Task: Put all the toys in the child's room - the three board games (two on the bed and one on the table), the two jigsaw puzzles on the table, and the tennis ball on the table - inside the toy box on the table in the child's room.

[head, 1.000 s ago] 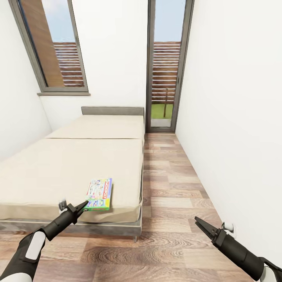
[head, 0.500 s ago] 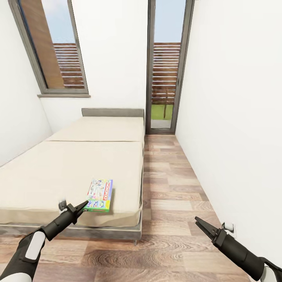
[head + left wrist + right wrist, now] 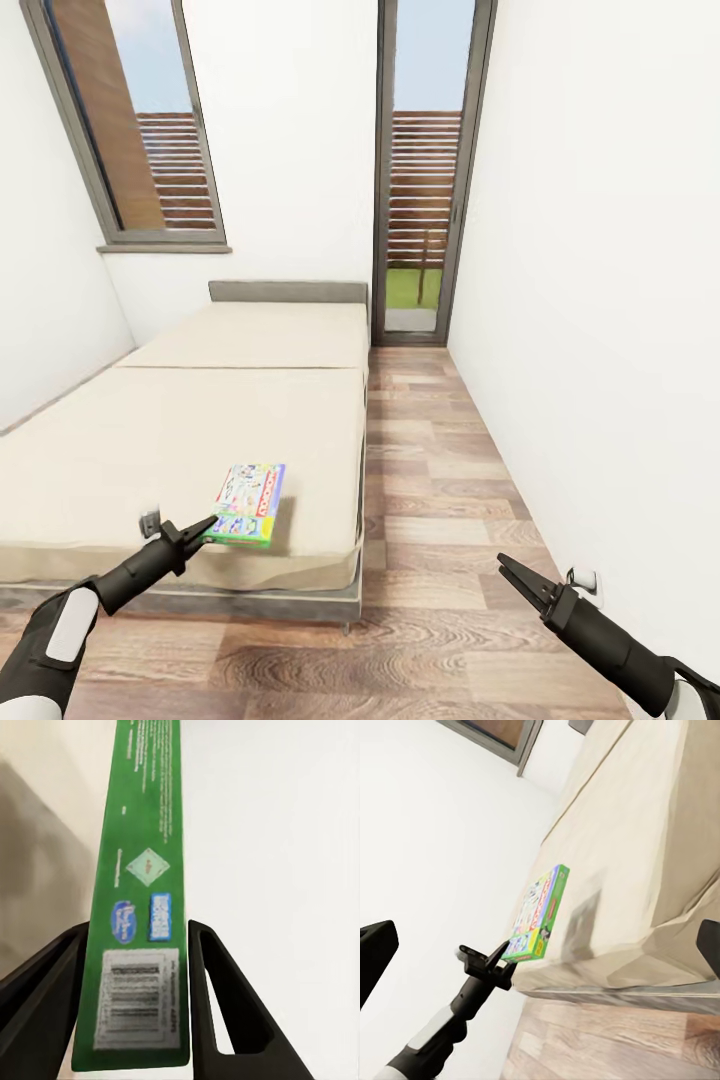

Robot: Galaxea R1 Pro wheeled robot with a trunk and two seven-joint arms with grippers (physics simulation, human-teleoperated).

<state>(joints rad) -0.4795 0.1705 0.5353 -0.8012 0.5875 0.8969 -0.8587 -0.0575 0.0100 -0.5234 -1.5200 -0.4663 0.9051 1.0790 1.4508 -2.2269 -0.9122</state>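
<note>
**Board game pinched at the bed's near edge**

Left arm reaching forward, left gripper [image 3: 205, 527] clamped on the near green edge of the board game [image 3: 247, 490], fingers [image 3: 45, 1009] pressed against both faces. Box lifted just above the beige bed [image 3: 200, 440], near its foot corner. Farther right, wood-plank floor [image 3: 440, 480]. Right gripper [image 3: 512, 574] held low beside the white wall, parted and empty.

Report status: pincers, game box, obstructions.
Left pincer shut on the board game, green edge between its fingers, box lifted over the bed corner. Right pincer open, empty, above the floor. Nothing in the way.
</note>
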